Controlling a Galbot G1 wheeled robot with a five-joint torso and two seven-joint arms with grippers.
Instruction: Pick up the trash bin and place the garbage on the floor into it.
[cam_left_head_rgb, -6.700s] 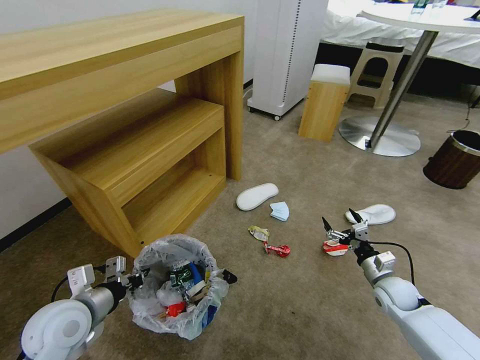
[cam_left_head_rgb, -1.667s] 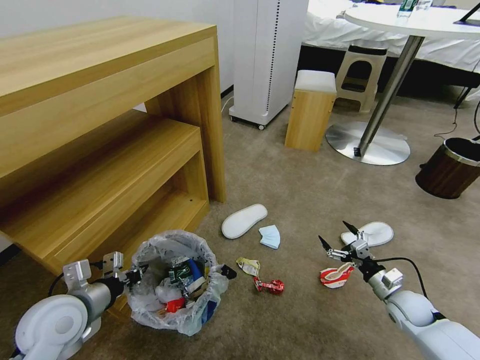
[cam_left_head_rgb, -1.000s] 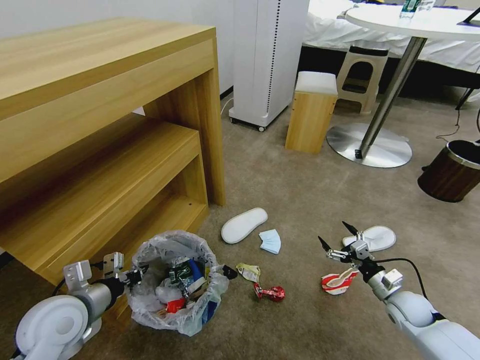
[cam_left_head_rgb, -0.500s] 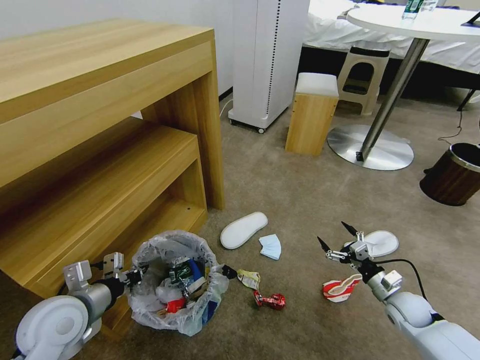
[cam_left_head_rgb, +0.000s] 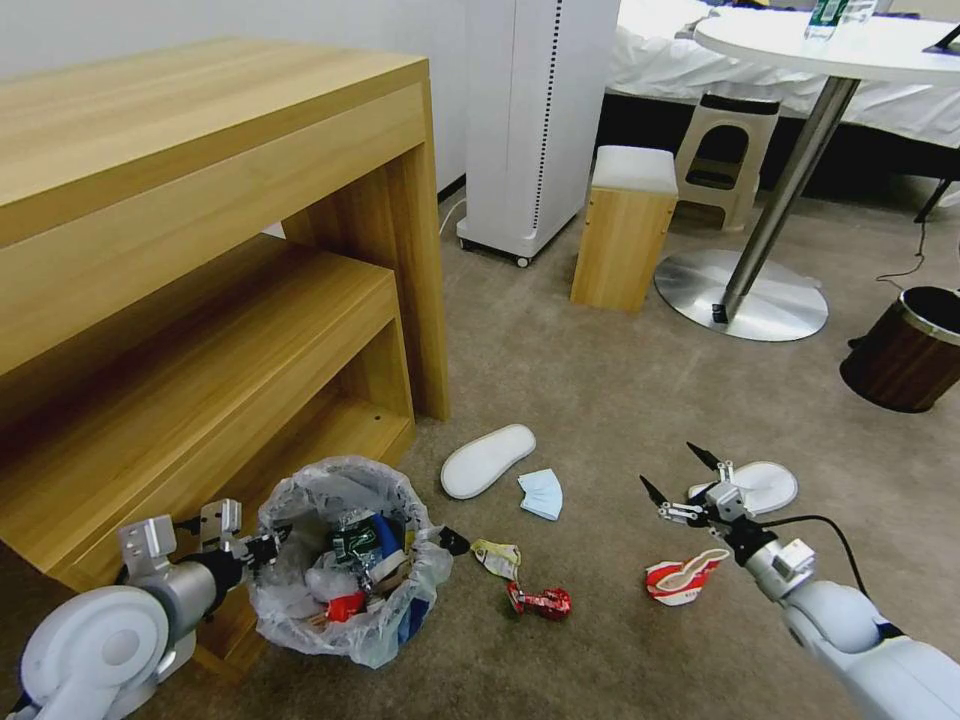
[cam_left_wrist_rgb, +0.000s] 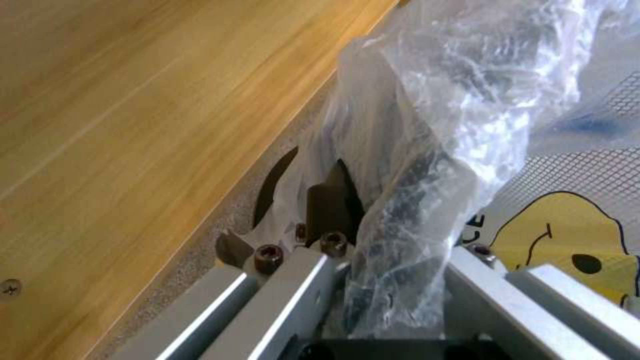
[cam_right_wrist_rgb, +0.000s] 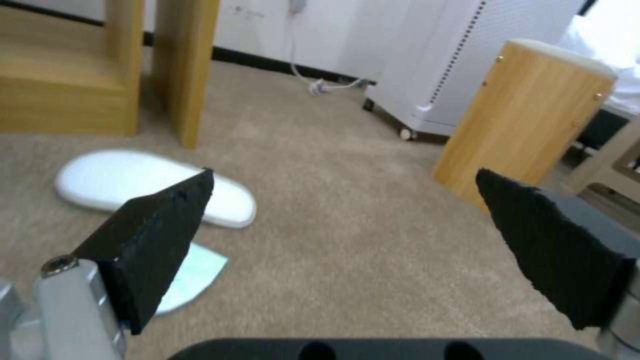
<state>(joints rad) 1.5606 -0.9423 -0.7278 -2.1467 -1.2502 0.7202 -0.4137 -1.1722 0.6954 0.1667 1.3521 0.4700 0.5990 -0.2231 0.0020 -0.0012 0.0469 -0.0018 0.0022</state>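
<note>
Near left, held off the floor (cam_left_head_rgb: 600, 400): my left gripper (cam_left_head_rgb: 262, 546) clamps the bin (cam_left_head_rgb: 345, 560) rim through its liner.
Right gripper (cam_left_head_rgb: 682, 472): spread open above the bowl (cam_left_head_rgb: 682, 578).
Risk: I think liner slips, bin tips; bowl crushes, skids.

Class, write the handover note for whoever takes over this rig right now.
Left claw: shut on the trash bin at its bag-covered rim, beside the wooden shelf.
Right claw: open, empty, above the red-white paper bowl.
Done: bin gripped, some litter inside.
Left on the floor: bowl, two slippers, face mask, wrappers.
</note>
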